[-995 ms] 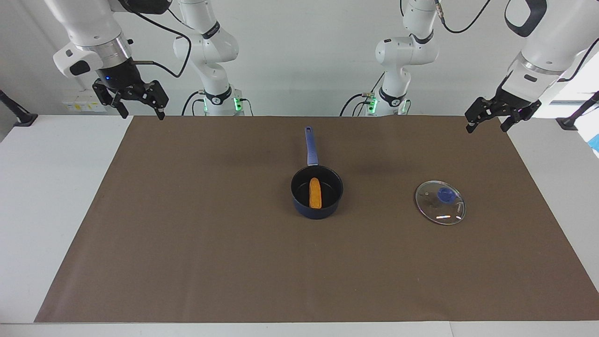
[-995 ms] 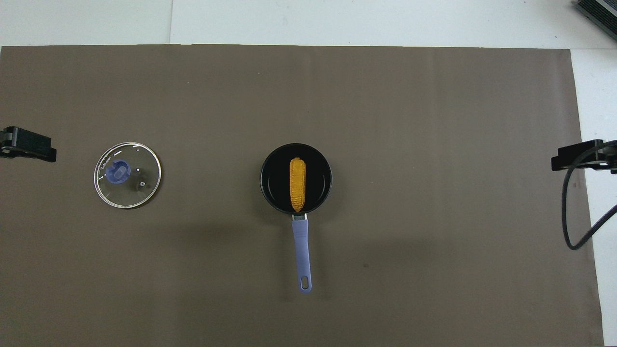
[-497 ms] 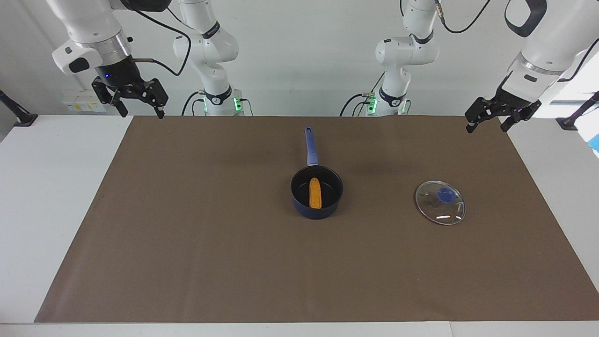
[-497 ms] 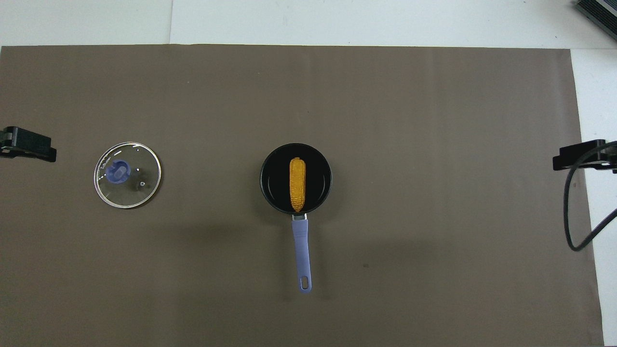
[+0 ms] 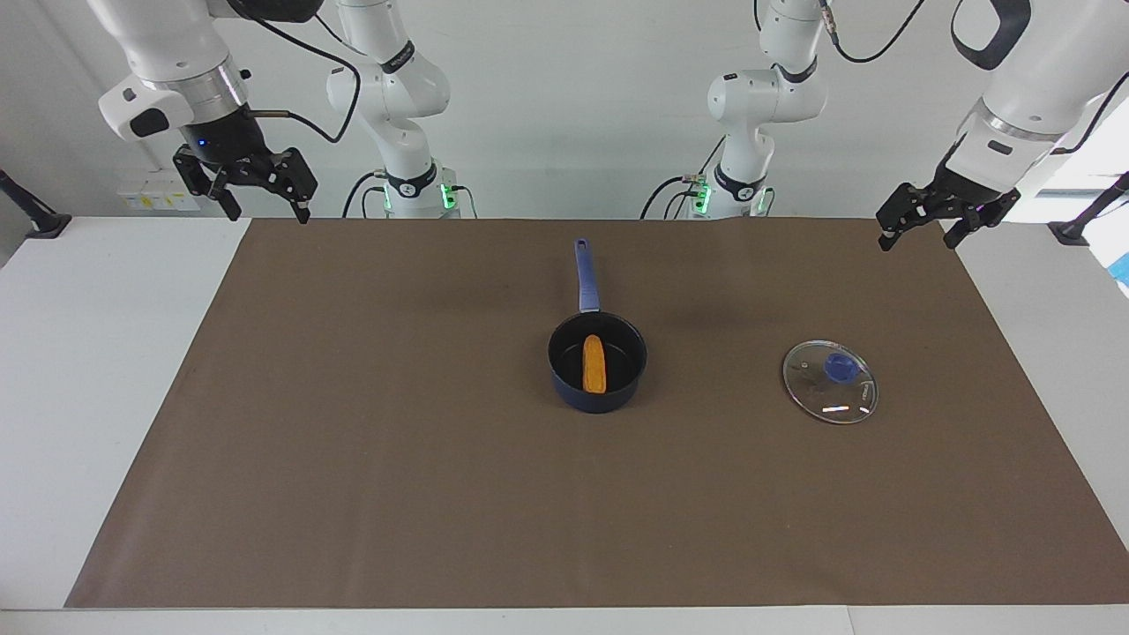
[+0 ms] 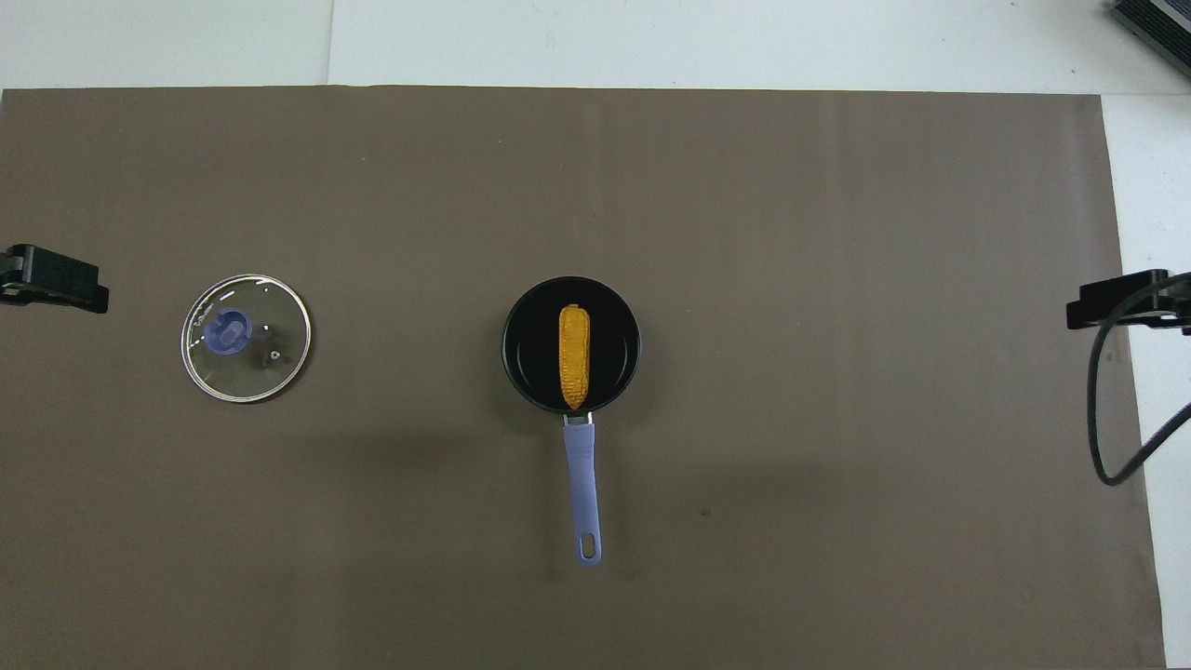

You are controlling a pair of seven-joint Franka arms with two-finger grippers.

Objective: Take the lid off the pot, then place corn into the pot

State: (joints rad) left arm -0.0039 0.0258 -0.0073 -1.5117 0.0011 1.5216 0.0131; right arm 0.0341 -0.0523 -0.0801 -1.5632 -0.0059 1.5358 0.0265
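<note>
The navy pot (image 5: 598,362) stands uncovered in the middle of the brown mat, its long blue handle (image 5: 586,275) pointing toward the robots. The orange-yellow corn (image 5: 594,363) lies inside the pot, in line with the handle; it also shows in the overhead view (image 6: 574,357) inside the pot (image 6: 521,349). The glass lid (image 5: 830,381) with its blue knob lies flat on the mat toward the left arm's end, apart from the pot; it also shows in the overhead view (image 6: 270,368). My left gripper (image 5: 917,242) is open and empty, raised over the middle of the mat's edge at its own end. My right gripper (image 5: 269,215) is open and empty, raised over the middle of the mat's edge at its end.
The brown mat (image 5: 397,494) covers most of the white table (image 5: 106,370). In the overhead view only the gripper tips show, the left (image 6: 56,284) and the right (image 6: 1121,305) at the view's edges, and a black cable (image 6: 1107,437) hangs by the right one.
The right gripper has not moved. The left arm, pot, corn and lid have not moved.
</note>
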